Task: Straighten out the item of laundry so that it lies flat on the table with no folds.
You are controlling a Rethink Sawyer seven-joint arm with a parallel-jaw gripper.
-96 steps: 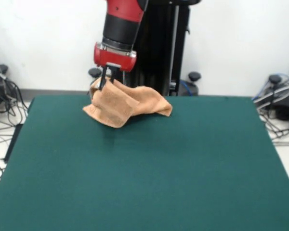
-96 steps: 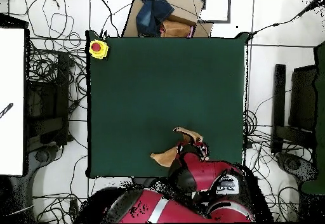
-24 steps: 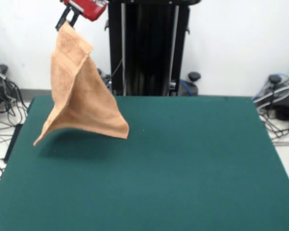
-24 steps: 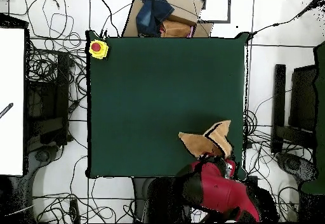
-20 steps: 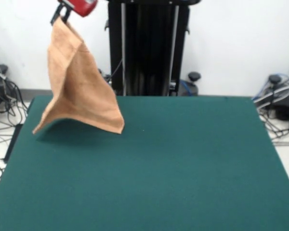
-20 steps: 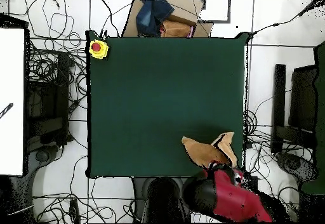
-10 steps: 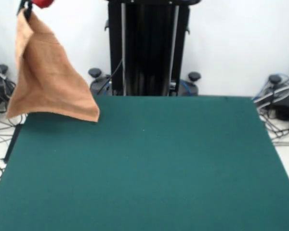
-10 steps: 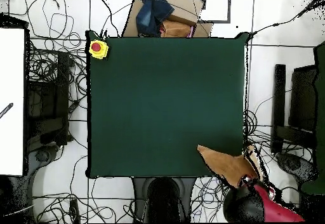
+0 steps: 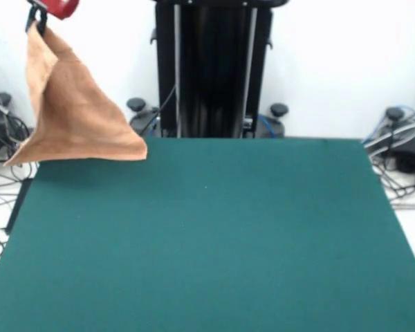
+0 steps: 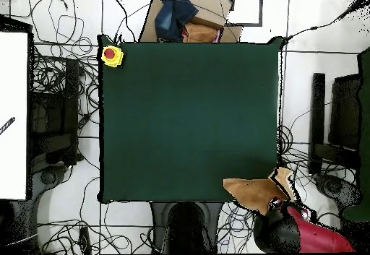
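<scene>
We see the pincer (image 9: 36, 19) high at the front view's upper left, its dark fingers closed on the top corner of the towel (image 9: 72, 114). Only its red end shows at the picture's top edge. The towel hangs from that one corner and spreads downward into a broad triangle, with one lower corner out past the worktop's (image 9: 214, 235) left edge and the other reaching in over the far left corner. No part of the towel seems to rest on the green top; a faint shadow lies on the felt just under its lower hem.

From overhead, the red arm (image 10: 307, 234) sits off the worktop's (image 10: 188, 115) bottom right corner, and the towel (image 10: 254, 191) shows as a tan patch straddling that corner, partly over the green and partly over the floor beyond it. The pincer itself we cannot make out in this view. A yellow box with a red button (image 10: 111, 55) sits at the top left corner of the worktop. Cardboard and dark blue cloth (image 10: 186, 15) lie past the top edge, and cables run over the white floor on all sides.
</scene>
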